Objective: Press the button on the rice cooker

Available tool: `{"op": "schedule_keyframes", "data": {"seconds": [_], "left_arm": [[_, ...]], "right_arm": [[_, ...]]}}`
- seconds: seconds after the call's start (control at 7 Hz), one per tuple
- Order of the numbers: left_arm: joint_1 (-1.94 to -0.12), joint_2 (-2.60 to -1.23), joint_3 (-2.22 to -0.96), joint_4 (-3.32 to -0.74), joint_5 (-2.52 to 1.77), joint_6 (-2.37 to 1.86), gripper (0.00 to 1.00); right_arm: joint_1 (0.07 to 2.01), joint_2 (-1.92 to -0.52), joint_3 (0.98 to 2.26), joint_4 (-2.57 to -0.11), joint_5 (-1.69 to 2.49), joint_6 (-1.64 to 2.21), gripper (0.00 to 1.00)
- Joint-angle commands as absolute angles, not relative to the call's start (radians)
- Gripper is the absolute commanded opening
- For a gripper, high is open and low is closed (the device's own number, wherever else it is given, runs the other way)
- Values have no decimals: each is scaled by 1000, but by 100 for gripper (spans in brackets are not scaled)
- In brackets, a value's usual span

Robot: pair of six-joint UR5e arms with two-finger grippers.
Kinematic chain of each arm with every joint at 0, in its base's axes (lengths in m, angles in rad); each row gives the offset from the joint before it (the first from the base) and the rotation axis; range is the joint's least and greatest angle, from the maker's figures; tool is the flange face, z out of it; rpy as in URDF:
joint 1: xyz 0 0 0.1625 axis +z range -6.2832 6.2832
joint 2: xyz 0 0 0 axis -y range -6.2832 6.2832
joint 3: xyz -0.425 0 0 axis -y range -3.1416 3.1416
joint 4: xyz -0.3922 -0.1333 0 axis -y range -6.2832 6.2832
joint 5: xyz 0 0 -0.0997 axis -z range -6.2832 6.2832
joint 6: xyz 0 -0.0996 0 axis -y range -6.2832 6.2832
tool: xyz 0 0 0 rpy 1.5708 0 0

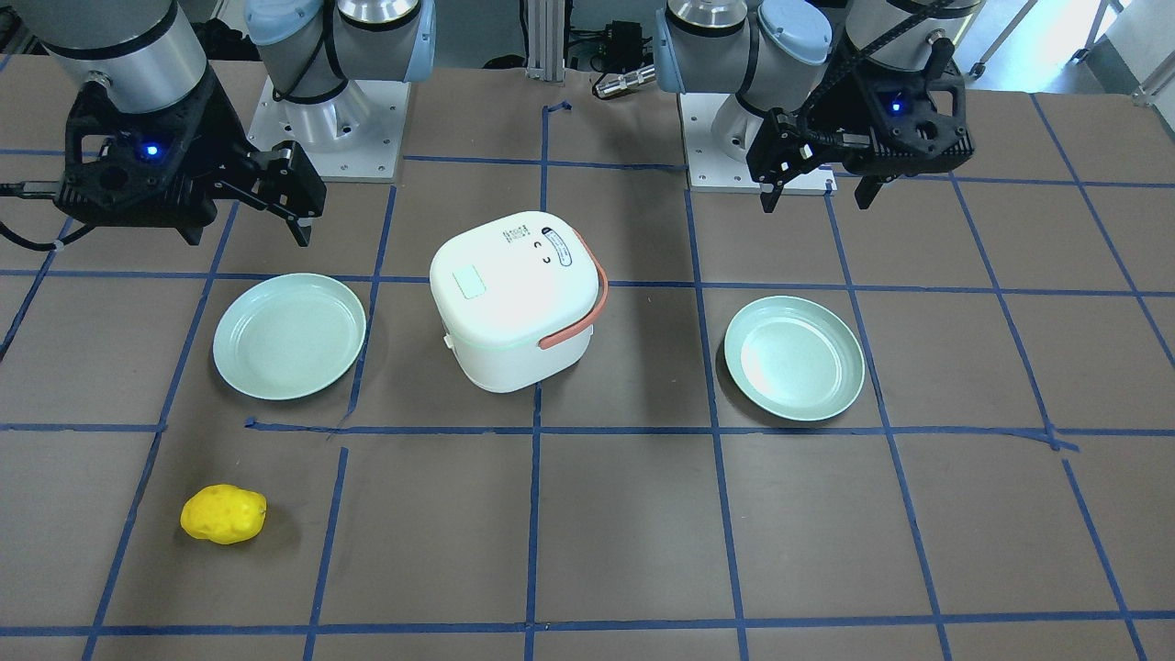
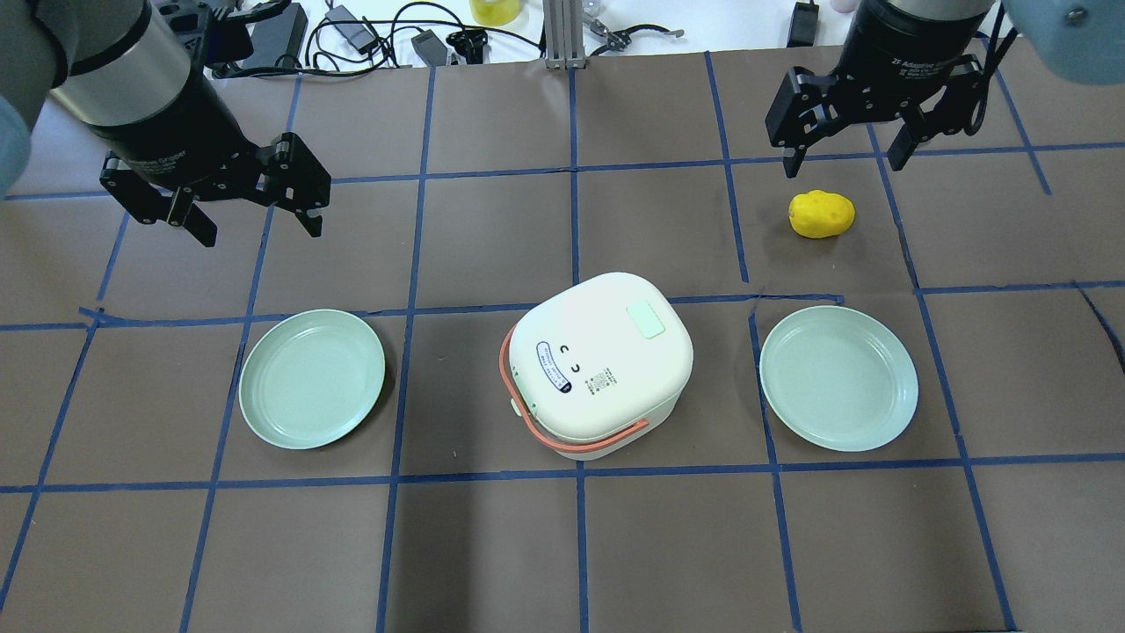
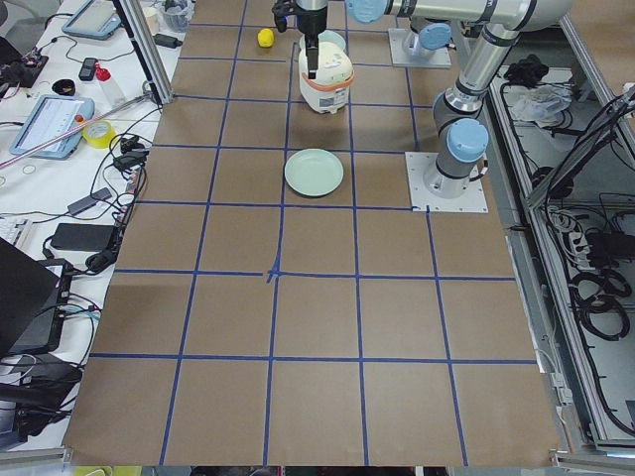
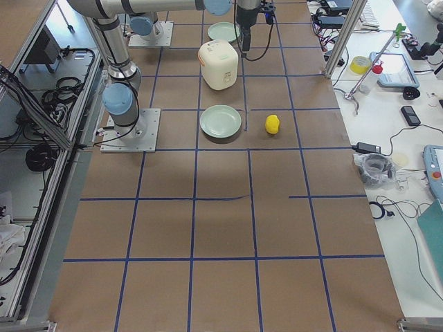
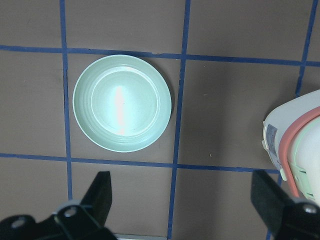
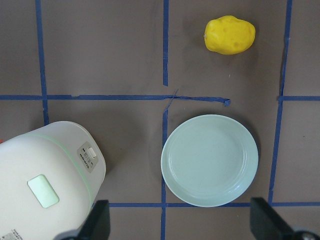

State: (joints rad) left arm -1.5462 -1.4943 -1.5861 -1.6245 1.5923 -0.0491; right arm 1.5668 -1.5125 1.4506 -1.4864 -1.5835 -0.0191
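white plastic rice cooker with orange handle [image 2: 602, 365] parked mid-bench, left gripper [image 2: 261, 233] and right gripper [image 2: 844, 167] hanging high toward opposite bench ends, both pointing straight down, fingers spread wide

The rice cooker [image 1: 514, 298] stands between 2 green plates [image 1: 289, 335] [image 1: 794, 358].
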Motion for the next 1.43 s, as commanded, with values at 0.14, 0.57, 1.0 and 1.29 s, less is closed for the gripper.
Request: {"op": "schedule_keyframes", "data": {"seconds": [0.14,0.57,1.0,1.29], "left_arm": [[-1546,-1496,-1586,-1624,1592,-49,100],[-1546,-1494,-1586,-1624,1592,-49,100],[-1546,-1496,-1586,-1624,1592,-49,100],[-1546,-1494,-1586,-1624,1592,-49,100]], "right_arm": [[1566,-1513,1451,-1488,-1577,-18,100],[1566,-1513,1450,-1488,-1582,-18,100],[1566,-1509,1453,-1488,-1572,-18,100],[1566,-1508,1456,-1486,-1571,-18,100]]}}
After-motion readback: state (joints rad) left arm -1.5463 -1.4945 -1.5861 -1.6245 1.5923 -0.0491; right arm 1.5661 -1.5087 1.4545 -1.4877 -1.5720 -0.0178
